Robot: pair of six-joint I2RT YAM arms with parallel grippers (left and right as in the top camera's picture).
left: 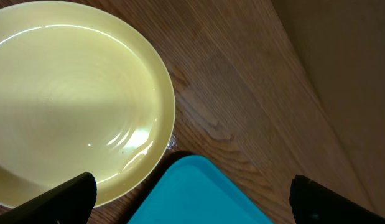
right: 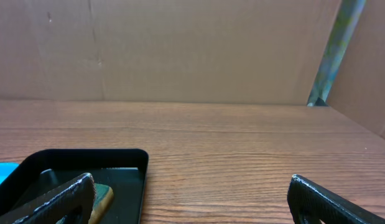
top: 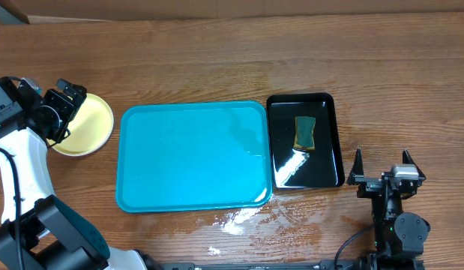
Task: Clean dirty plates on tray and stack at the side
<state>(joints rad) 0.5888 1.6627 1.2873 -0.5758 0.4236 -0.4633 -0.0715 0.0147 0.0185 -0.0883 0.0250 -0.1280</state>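
A pale yellow plate (top: pixel 88 124) lies on the wood left of the teal tray (top: pixel 193 156); the tray holds no plates. My left gripper (top: pixel 67 101) hovers over the plate's upper left rim, open, nothing between its fingers. In the left wrist view the plate (left: pixel 68 93) fills the upper left and the tray corner (left: pixel 201 196) sits between the open fingertips (left: pixel 74 196). My right gripper (top: pixel 385 169) rests open at the lower right, apart from everything. A green and yellow sponge (top: pixel 304 133) lies in the black tray (top: pixel 325 101).
Water is splashed on the wood (top: pixel 235 221) just below the teal tray's front edge. In the right wrist view the black tray (right: pixel 133 162) with the sponge (right: pixel 104 198) is at the lower left, and a cardboard wall (right: pixel 180 50) stands behind the table.
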